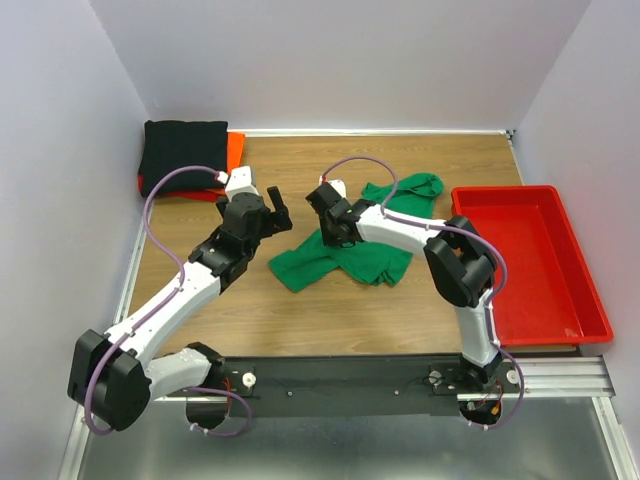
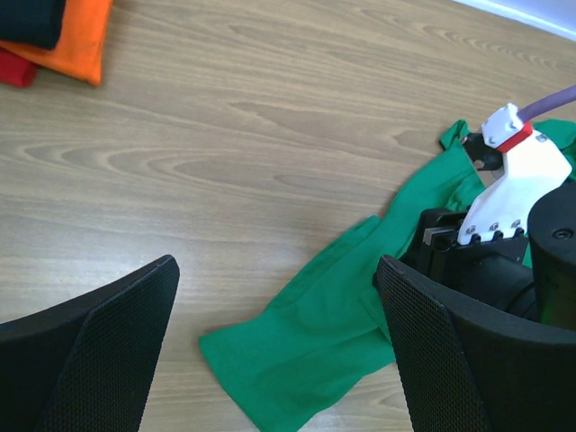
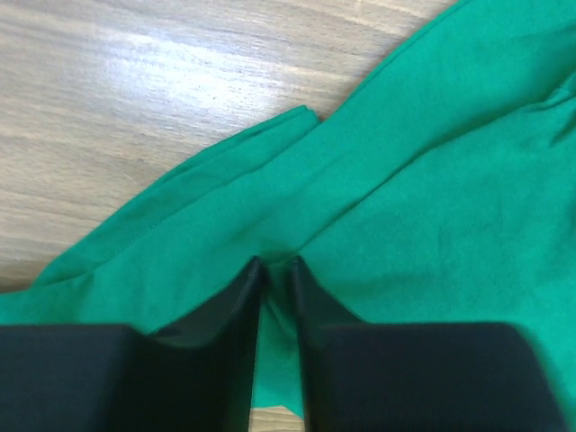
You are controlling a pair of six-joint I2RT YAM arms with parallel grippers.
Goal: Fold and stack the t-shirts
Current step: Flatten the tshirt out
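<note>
Since three shirts are already folded, the work now centres on the fourth. Far off to the left of the left claw (image 1: 277, 208) and beyond it, in the worktop's (image 1: 400, 320) back corner, the black t-shirt (image 1: 185, 152) lies folded on top of the orange and red t-shirts (image 1: 236, 150). That placing keeps the stack away from the folding area.

The left claw stands wide open and holds nothing. It hangs above bare wood, with the near end of the green t-shirt (image 1: 345, 255) just to its right and a little nearer the front edge. Its wrist view shows both mesh-faced fingers (image 2: 99, 351) spread apart over the grain. It seems to wait there until a second corner needs taking.

The green t-shirt lies crumpled and unfolded in the middle of the worktop, one long end trailing toward the left claw and the rest bunched past the right claw (image 3: 274, 265). The right claw is down on this cloth near its middle, its jaws drawn nearly together, and creases run into the narrow gap between the tips. By my reading it grips a pinch of the fabric, probably to lift and spread the shirt flat, though how firmly I cannot say.

Well to the right of the right claw sits a red plastic tray (image 1: 560, 330), apart from the cloth.
</note>
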